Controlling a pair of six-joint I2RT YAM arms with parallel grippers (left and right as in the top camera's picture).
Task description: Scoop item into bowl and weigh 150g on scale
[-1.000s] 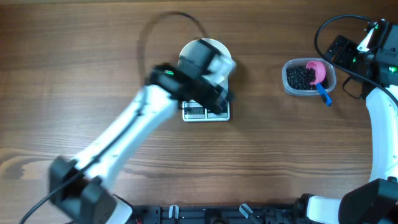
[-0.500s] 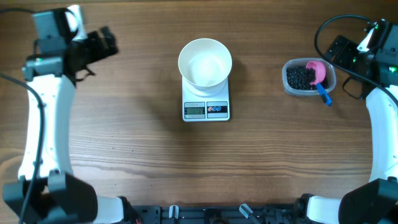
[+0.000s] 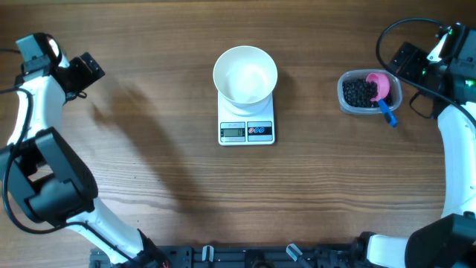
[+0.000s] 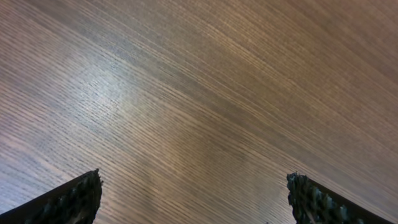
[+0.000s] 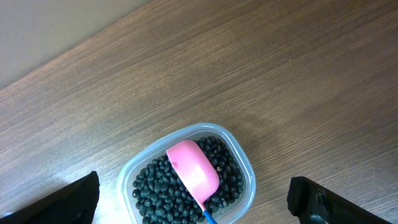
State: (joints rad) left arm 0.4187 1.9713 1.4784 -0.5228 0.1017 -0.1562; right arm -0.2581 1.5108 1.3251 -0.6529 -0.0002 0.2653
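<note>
1. At the far left, the left gripper (image 3: 82, 68) hangs over bare wood of the table (image 3: 163, 186), well apart from everything else. In the left wrist view its dark fingertips (image 4: 74, 199) sit in the two bottom corners, spread wide. Only wood grain lies between them, so it has hold of nothing.
2. In the middle of the table the scale (image 3: 247, 132) lies flat. Its grey display (image 3: 233, 132) and small buttons (image 3: 259, 131) are on the edge nearer the arm bases. The digits are too small to read.
3. The bowl (image 3: 245, 74) stands upright on the back part of the scale, covering the platform and reaching a little past its sides. Its inside shows only smooth white.
4. To the right of the scale, and apart from it, stands a clear plastic tub (image 3: 342, 93) (image 5: 249, 180) with rounded corners. It holds the beads (image 3: 359, 91) (image 5: 155, 186), a loose black pile that covers its floor.
5. A pink scoop (image 3: 380, 84) (image 5: 194, 168) lies in the tub on top of the beads, toward its right side. Its blue handle (image 3: 387, 113) (image 5: 209, 216) sticks out over the rim on the near right.
6. At the far right, the right gripper (image 3: 407, 59) hangs just beyond the tub's far right corner. In the right wrist view its fingertips (image 5: 74, 199) fill the bottom corners, as wide apart as those on the left. The tub shows between them without being touched, and this gripper too grips nothing.
</note>
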